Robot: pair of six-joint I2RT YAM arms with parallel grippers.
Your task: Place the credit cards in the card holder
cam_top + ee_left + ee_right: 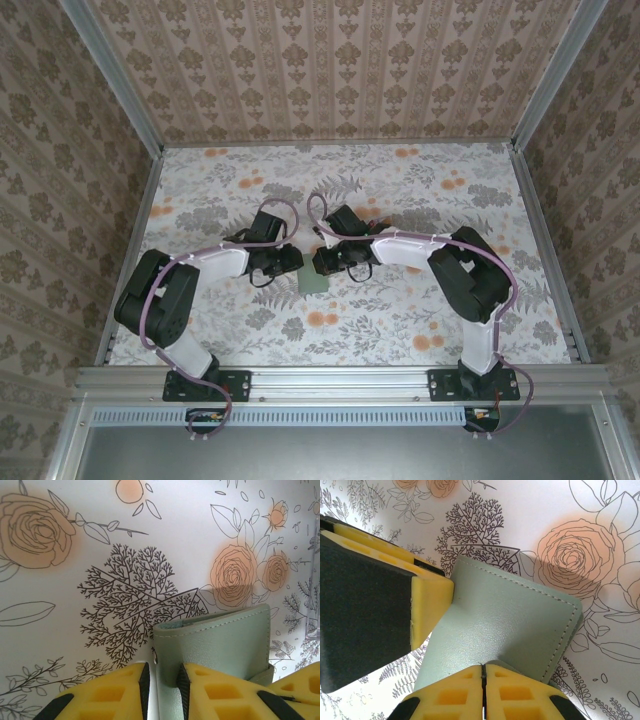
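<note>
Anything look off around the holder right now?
Yes. Both the left gripper and the right gripper are clamped on the card holder, at different edges. Its cover buckles into a crease beside the left gripper's finger, and it looks tilted rather than flat.

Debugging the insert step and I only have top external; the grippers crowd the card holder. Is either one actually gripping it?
Observer: Yes. On left wrist, the left gripper is closed on one leaf of the card holder.
Operator: And the right?
Observer: On right wrist, the right gripper is shut at the holder's near edge, the leather creasing toward its fingertips.
Operator: Holder flat on the table?
Observer: No, it looks lifted: it casts a shadow on the floral table cover.
</note>
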